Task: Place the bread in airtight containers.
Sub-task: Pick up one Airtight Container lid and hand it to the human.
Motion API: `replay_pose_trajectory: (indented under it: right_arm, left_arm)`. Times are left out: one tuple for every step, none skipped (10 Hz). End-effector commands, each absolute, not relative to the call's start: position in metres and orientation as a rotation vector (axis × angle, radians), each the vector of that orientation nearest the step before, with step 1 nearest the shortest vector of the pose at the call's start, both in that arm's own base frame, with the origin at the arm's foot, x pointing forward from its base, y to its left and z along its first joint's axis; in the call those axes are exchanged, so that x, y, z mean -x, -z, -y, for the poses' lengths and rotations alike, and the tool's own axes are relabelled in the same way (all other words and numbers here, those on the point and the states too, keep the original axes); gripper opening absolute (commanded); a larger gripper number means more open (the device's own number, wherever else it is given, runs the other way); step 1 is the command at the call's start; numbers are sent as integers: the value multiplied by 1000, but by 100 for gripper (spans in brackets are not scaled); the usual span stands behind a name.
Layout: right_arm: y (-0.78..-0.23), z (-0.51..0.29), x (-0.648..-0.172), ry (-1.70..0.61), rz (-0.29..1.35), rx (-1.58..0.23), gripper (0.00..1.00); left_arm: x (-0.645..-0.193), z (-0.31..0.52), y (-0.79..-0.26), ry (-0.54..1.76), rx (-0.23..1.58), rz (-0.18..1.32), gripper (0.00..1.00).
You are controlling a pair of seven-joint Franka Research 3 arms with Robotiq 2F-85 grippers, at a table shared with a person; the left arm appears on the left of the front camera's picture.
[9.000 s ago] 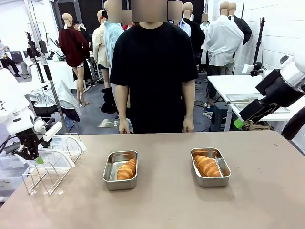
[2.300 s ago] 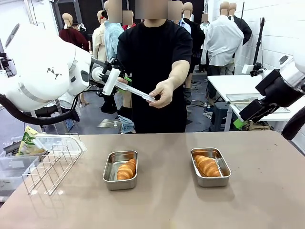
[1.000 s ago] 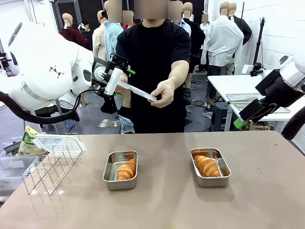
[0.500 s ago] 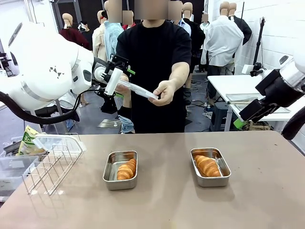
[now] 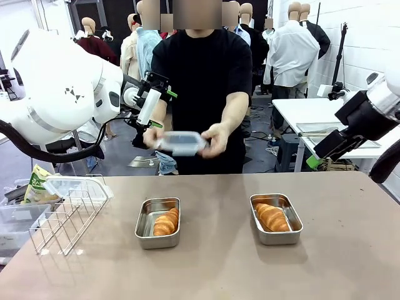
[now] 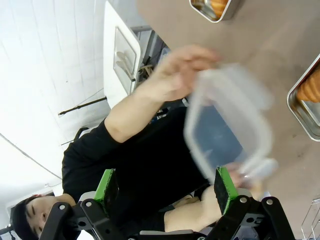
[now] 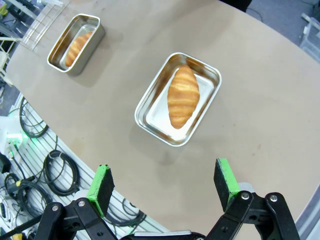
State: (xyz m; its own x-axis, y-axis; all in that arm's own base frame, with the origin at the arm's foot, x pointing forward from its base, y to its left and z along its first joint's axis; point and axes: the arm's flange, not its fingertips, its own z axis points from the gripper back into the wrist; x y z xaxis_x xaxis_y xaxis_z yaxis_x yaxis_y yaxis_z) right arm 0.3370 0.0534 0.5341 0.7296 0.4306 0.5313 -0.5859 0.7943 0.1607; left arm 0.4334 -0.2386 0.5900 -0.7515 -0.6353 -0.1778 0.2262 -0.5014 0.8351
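Bread is already laid in both pans: the left roll (image 5: 165,222) in the left container (image 5: 157,242) and the right roll (image 5: 272,217) in the right container (image 5: 277,239). Both containers stand uncovered around the middle of the table (image 5: 212,275), well apart from each other. By the table's left edge a wire rack (image 5: 59,222) is seen, with what appears to be a second lid (image 5: 72,185) resting on it. The right gripper (image 7: 164,181) is held high toward the right edge and looks down on the right container, its jaws spread wide with nothing between them. Above the far edge, a clear lid (image 5: 181,142) is gripped at both ends by the person's hands (image 5: 215,139). The left gripper (image 6: 165,182) is raised just beside that lid, its jaws parted and nothing clamped. The covering step is judged to be in hand. Next, the lid must be lowered squarely onto one container's rim, probably the left, and pressed until sealed. The other lid must then be fetched.
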Motion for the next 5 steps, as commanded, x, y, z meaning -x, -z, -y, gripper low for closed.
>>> replay_pose_trajectory:
  right_arm:
    - [-533, -54, -337, -570, 495, -346, 100]
    - [-533, -54, -337, -570, 495, -346, 100]
    - [-533, -54, -337, -570, 495, -346, 100]
    - [-533, -54, -337, -570, 495, -346, 100]
    - [-533, -54, -337, -570, 495, -346, 100]
  left_arm:
    - [-435, 237, -590, 2256, -648, 1154, 100]
    - [-435, 237, -590, 2256, -648, 1154, 100]
    - [-435, 237, -590, 2256, -648, 1154, 100]
    - [-435, 237, -590, 2256, -648, 1154, 100]
    - [-433, 239, -590, 2257, -649, 1158, 100]
